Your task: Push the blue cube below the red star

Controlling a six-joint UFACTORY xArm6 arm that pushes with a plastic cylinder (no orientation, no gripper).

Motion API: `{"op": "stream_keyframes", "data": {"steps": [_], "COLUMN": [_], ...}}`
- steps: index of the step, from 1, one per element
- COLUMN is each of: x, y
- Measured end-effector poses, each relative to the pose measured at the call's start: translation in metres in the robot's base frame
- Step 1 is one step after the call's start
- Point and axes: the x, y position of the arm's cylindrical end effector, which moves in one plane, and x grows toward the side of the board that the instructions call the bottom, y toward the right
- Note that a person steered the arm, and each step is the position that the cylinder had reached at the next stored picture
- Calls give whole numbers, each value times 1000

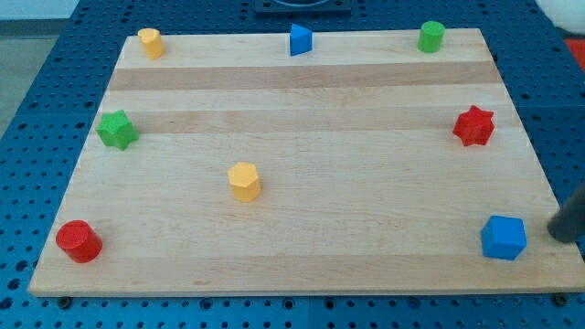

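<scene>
The blue cube [504, 238] sits near the board's bottom right corner. The red star [473, 125] lies above it, near the right edge, a good gap apart. My tip [558, 237] shows as a dark rod end at the view's right edge, just right of the blue cube and a small gap from it, not touching.
Wooden board [302, 183] on a blue pegboard. A yellow heart-shaped block, a blue triangular block [300, 39] and a green cylinder [431, 36] lie along the top edge. A green star [117, 130] is at left, a yellow hexagonal block [244, 181] left of centre, a red cylinder [79, 241] at bottom left.
</scene>
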Motion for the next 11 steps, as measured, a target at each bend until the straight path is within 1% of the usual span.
{"op": "stream_keyframes", "data": {"steps": [1, 2, 3, 4, 5, 6, 7, 8, 9, 10, 11], "x": [28, 16, -19, -36, -20, 12, 19, 0, -24, -52, -88], "y": [-37, -65, -27, -15, -46, -72, -91, -65, -20, 24, 50]}}
